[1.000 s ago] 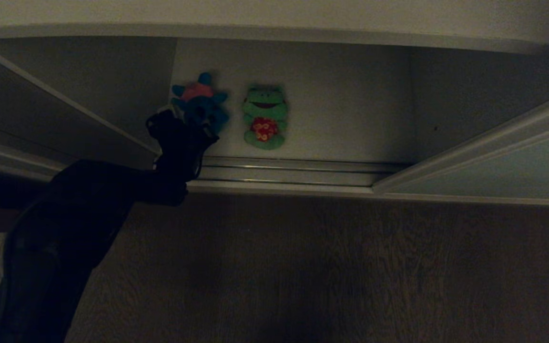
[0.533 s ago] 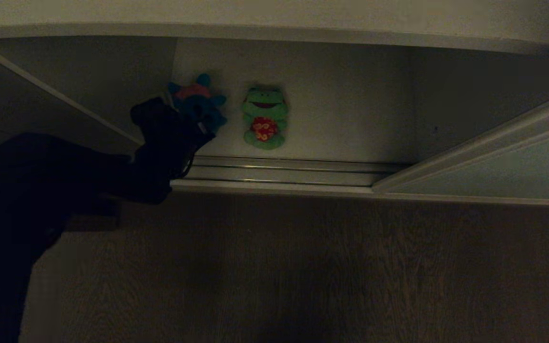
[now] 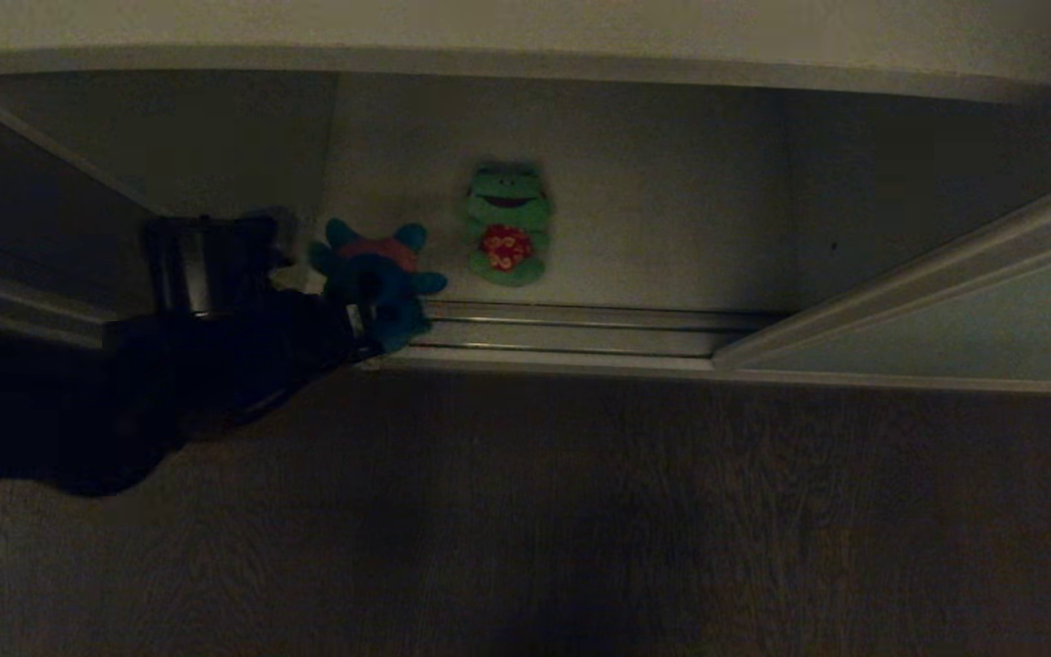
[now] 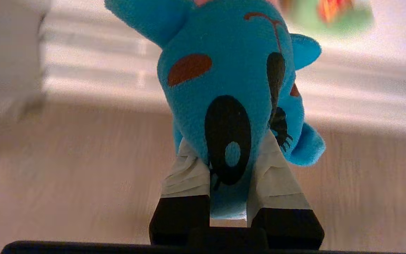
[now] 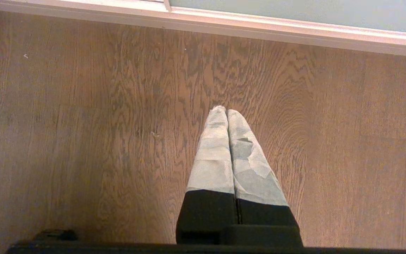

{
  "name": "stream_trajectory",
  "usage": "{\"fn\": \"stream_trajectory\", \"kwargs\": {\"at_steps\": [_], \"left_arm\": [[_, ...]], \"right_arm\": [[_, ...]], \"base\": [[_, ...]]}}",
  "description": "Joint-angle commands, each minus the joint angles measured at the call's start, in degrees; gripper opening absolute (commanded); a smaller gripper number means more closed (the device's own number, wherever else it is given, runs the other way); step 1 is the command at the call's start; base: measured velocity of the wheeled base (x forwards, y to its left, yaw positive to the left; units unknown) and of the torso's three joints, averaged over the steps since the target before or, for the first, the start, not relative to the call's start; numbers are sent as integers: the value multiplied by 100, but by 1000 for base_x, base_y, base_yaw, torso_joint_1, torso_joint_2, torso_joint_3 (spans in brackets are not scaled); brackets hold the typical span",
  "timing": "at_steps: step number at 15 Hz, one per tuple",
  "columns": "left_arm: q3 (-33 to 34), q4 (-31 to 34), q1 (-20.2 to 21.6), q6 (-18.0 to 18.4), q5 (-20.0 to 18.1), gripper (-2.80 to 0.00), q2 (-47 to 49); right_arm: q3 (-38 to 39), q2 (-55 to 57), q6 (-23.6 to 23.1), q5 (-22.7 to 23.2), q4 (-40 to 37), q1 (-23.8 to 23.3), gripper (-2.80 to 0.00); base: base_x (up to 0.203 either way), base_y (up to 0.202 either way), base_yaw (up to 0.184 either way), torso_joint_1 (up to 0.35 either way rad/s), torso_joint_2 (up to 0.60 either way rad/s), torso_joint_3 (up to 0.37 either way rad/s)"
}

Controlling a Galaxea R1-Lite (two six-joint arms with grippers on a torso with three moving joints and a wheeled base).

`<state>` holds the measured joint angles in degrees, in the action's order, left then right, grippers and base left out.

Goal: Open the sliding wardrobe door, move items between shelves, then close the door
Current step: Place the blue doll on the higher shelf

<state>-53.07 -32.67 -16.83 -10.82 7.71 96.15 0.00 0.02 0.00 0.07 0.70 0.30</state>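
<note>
The left gripper (image 4: 224, 169) pinches the teal-blue plush toy (image 4: 231, 81) by the lower end of its face, its taped fingers (image 4: 185, 176) drawn in narrow and sinking into the stuffing on both sides. In the head view the toy (image 3: 375, 278) hangs out in front of the gripper, over the ribbed floor track (image 3: 571, 330) at the wardrobe's open front. The green frog plush (image 3: 507, 224) lies flat on the white bottom shelf (image 3: 671, 219), apart from it. The sliding wardrobe door (image 3: 963, 319) stands pushed aside at the right. The toy looks light, soft and squashy, unlikely to break, though a hold this near the edge could let the fleece slip out; a bite deeper into the body would be safer. The right gripper (image 5: 227, 116) is parked over the wooden floor (image 5: 83, 123), fingers pressed together on nothing.
</note>
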Motion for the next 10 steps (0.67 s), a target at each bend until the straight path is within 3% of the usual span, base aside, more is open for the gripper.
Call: {"fn": "stream_trajectory", "kwargs": {"at_steps": [1,7,10], "left_arm": [[614,536,-93,49,-20,-280,-1449],[1296,4006,-101,279,-60,-280,-4806],[1396,5488,299,382,-74,-280,-6399]], "right_arm": [[0,-20,0,1,1,5,-280],[0,-20,0,1,1,5,-280],[0,-20,0,1,1,5,-280]], "base": [[0,0,0,0,0,0],[0,0,0,0,0,0],[0,0,0,0,0,0]]}}
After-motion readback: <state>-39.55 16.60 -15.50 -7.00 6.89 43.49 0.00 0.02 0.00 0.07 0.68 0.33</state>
